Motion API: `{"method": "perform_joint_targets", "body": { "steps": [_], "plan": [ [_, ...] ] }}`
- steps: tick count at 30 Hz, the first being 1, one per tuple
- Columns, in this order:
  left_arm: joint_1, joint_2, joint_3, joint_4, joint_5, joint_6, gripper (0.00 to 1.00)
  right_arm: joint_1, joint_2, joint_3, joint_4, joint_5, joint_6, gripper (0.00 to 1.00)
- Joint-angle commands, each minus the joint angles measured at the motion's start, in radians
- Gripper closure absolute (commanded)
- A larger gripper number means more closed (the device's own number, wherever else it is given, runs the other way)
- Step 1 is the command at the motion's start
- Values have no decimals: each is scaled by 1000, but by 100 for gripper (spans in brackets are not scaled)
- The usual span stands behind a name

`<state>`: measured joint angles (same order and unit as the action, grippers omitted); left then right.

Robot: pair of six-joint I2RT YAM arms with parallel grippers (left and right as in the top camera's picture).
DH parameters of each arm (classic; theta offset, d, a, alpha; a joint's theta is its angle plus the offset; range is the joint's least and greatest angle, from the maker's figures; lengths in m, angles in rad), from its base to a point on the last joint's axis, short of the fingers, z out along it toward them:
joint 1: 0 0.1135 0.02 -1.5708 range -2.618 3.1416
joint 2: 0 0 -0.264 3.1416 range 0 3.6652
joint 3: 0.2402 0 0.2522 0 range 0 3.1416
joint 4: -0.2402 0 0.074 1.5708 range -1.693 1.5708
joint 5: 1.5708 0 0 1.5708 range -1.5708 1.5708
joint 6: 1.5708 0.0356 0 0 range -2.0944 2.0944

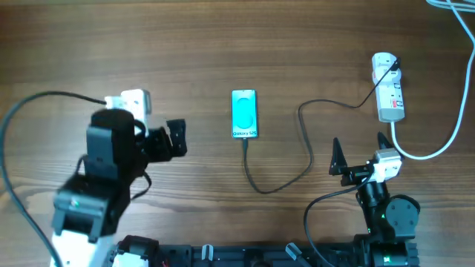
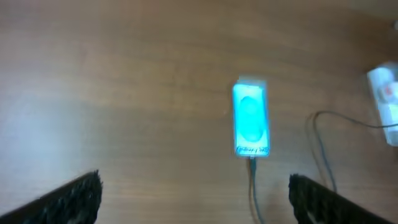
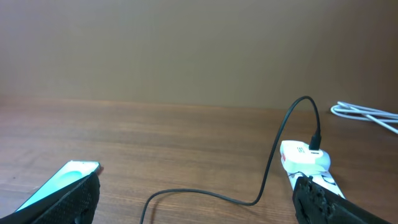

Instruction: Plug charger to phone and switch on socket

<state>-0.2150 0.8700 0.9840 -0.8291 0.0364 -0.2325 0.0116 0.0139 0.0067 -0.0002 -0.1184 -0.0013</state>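
The phone (image 1: 244, 113) lies flat mid-table, teal screen up, and it also shows in the left wrist view (image 2: 250, 118) and at the left edge of the right wrist view (image 3: 59, 180). The charger cable (image 1: 300, 141) is black and thin; its tip sits at the phone's bottom edge (image 1: 246, 142), and its other end is plugged into the white socket strip (image 1: 389, 87) at the right, also seen in the right wrist view (image 3: 303, 157). My left gripper (image 1: 175, 139) is open and empty, left of the phone. My right gripper (image 1: 359, 154) is open and empty, below the socket.
The socket's thick white cord (image 1: 453, 133) loops off to the right edge and top right corner. The charger cable curves across the table between phone and socket (image 3: 205, 194).
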Motion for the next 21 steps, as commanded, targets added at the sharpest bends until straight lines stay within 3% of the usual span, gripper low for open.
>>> {"method": "perform_joint_targets", "body": {
  "steps": [1,9,21],
  "plan": [
    [6,-136,-209,200,98,158,0,4,-10,-2,4,16,8,0],
    [48,-350,-476,433,98,158,0,4,-10,-2,4,16,8,0],
    [135,-583,-672,531,97,42,0,4,-10,-2,4,16,8,0]
  ]
}}
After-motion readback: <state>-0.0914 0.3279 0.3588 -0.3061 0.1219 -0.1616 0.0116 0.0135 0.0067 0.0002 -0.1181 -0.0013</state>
